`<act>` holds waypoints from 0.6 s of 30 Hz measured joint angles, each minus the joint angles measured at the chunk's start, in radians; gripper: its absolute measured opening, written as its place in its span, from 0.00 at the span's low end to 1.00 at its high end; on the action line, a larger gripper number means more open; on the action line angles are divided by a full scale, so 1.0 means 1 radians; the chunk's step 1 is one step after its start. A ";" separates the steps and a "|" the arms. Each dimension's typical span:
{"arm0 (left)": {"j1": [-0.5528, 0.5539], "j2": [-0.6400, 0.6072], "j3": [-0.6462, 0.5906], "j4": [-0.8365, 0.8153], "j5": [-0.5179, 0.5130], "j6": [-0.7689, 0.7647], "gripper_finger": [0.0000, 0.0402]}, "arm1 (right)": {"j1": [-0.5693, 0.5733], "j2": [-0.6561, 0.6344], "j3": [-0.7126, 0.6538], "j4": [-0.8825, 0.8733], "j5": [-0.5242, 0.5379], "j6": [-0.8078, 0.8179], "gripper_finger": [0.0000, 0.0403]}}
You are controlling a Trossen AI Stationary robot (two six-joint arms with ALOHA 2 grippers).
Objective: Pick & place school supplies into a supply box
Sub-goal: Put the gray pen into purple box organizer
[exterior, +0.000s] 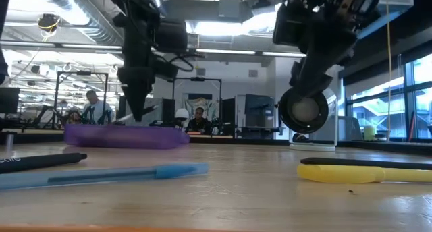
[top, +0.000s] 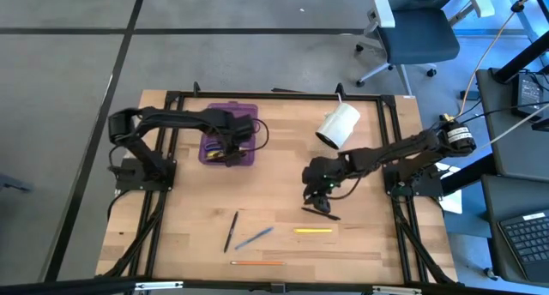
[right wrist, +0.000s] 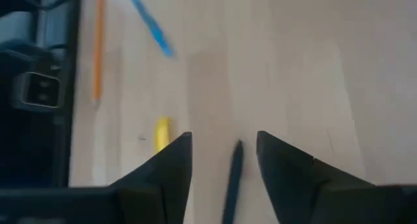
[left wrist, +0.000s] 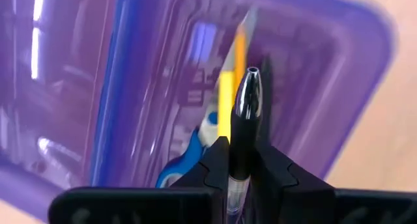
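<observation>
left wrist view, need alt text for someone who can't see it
The left gripper is shut on a black pen, holding it just above the open purple supply box. Inside the box lie a yellow pencil and blue-handled scissors. Light wooden table shows beside the box.
</observation>
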 joint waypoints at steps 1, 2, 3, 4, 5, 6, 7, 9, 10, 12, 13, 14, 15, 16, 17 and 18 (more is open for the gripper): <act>0.000 0.013 0.004 -0.010 -0.012 0.001 0.07 | 0.010 0.000 0.000 -0.020 0.020 0.017 0.43; 0.000 0.023 0.007 -0.015 -0.017 0.004 0.07 | 0.022 0.000 0.000 -0.048 0.030 0.038 0.43; 0.000 0.033 0.011 -0.019 -0.019 0.008 0.07 | 0.035 0.000 0.000 -0.083 0.034 0.062 0.43; 0.000 0.042 0.014 -0.018 -0.019 0.008 0.07 | 0.049 0.000 0.000 -0.122 0.036 0.085 0.43; -0.001 0.049 0.014 -0.016 -0.019 0.008 0.07 | 0.064 0.000 0.000 -0.159 0.051 0.109 0.43; -0.001 0.056 0.014 -0.018 -0.021 0.008 0.07 | 0.081 0.000 0.000 -0.194 0.082 0.132 0.43; -0.001 0.062 0.014 -0.019 -0.025 0.008 0.07 | 0.096 0.000 0.000 -0.221 0.115 0.155 0.43; -0.001 0.071 0.014 -0.018 -0.038 0.008 0.07 | 0.120 0.000 0.000 -0.262 0.154 0.189 0.43; -0.001 0.072 0.014 -0.018 -0.039 0.008 0.08 | 0.132 0.000 0.000 -0.268 0.159 0.206 0.43; -0.001 0.071 0.014 -0.017 -0.039 0.008 0.10 | 0.155 0.000 0.000 -0.266 0.164 0.227 0.43; -0.001 0.071 0.014 -0.017 -0.039 0.008 0.11 | 0.168 0.000 0.000 -0.260 0.164 0.236 0.43; -0.001 0.069 0.014 -0.018 -0.039 0.008 0.13 | 0.181 0.000 0.000 -0.255 0.163 0.237 0.43; -0.001 0.066 0.013 -0.019 -0.039 0.008 0.14 | 0.195 0.000 0.000 -0.254 0.163 0.237 0.43; -0.001 0.065 0.013 -0.018 -0.038 0.008 0.15 | 0.209 0.000 0.000 -0.255 0.163 0.237 0.43; -0.001 0.065 0.013 -0.018 -0.039 0.008 0.17 | 0.222 0.000 0.000 -0.255 0.164 0.238 0.43; -0.001 0.065 0.013 -0.020 -0.038 0.008 0.18 | 0.235 0.000 0.000 -0.255 0.169 0.243 0.43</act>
